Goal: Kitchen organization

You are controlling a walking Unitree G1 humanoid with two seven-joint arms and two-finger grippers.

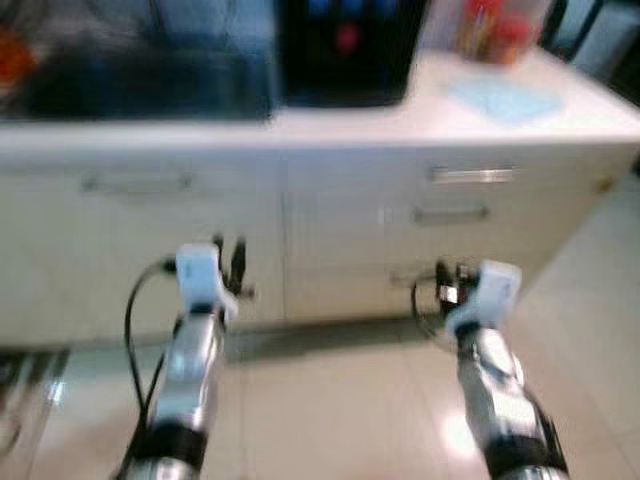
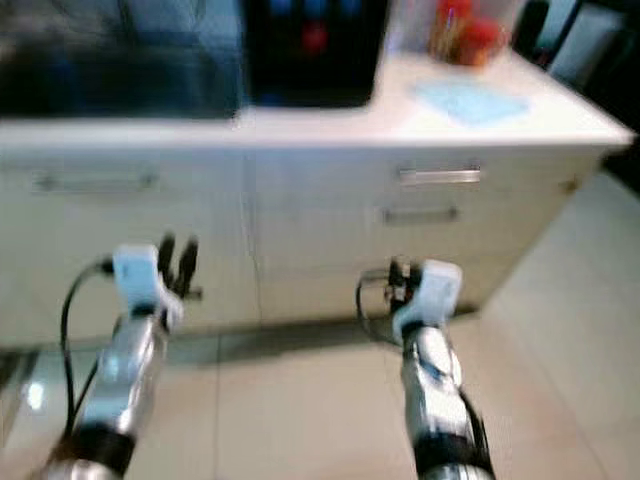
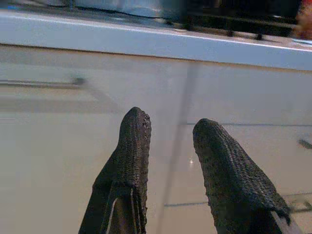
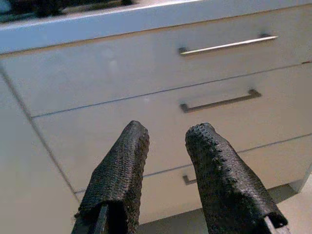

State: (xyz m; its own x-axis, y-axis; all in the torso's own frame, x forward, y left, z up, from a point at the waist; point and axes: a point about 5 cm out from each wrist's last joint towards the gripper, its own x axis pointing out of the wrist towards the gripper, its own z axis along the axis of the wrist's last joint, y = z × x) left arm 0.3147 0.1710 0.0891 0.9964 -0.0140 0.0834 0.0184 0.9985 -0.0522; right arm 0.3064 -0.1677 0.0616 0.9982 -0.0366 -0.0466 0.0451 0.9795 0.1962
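Two grippers are held out empty, fingers parted narrowly: the left gripper (image 3: 168, 161) faces a plain cabinet door, the right gripper (image 4: 168, 165) a stack of drawers. The drawer handles (image 4: 227, 45) lie ahead and slightly above it, long axis horizontal — so the right arm is nearer. On the blurred countertop (image 1: 420, 115), probably jars (image 1: 492, 30) are seen — missing from the wrist views.

Everything on the worktop (image 1: 420, 120) is smeared by blur: the red jars (image 1: 492, 30) and a black appliance (image 1: 345, 50) run off the top edge. I can't name the pale blue thing (image 1: 505, 100) lying flat.
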